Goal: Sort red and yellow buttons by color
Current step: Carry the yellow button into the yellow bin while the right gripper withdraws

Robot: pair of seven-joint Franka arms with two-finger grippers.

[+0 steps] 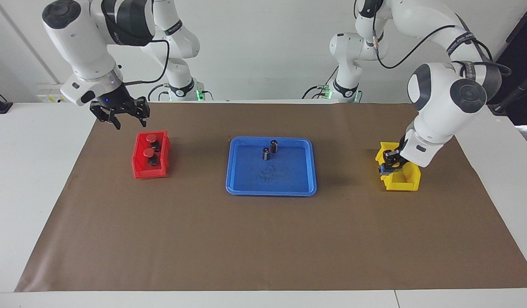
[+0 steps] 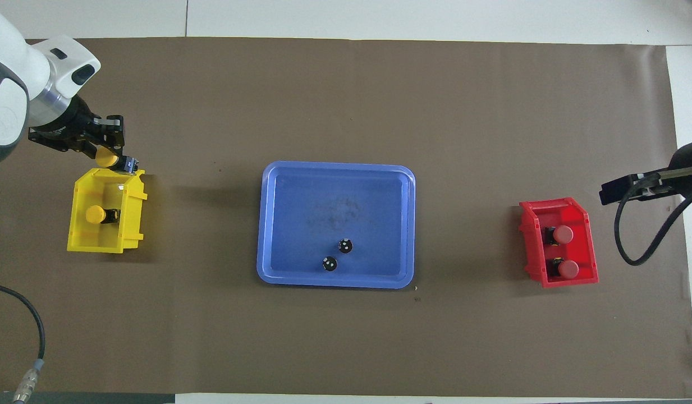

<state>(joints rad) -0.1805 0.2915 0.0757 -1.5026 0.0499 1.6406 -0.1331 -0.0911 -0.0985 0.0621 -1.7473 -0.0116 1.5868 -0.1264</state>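
Last yellow button arrives at its bin

The left gripper (image 2: 111,158) grips the yellow button (image 2: 105,157) over the yellow bin (image 2: 133,196) for dropping; the right gripper (image 1: 120,114), upper left, hangs released.

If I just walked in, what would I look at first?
Probably the three bright containers in a row on the brown mat: a red bin at the right arm's end holding two red buttons, a blue tray in the middle, and a yellow bin at the left arm's end. There the left gripper carries a yellow button over the bin's edge.
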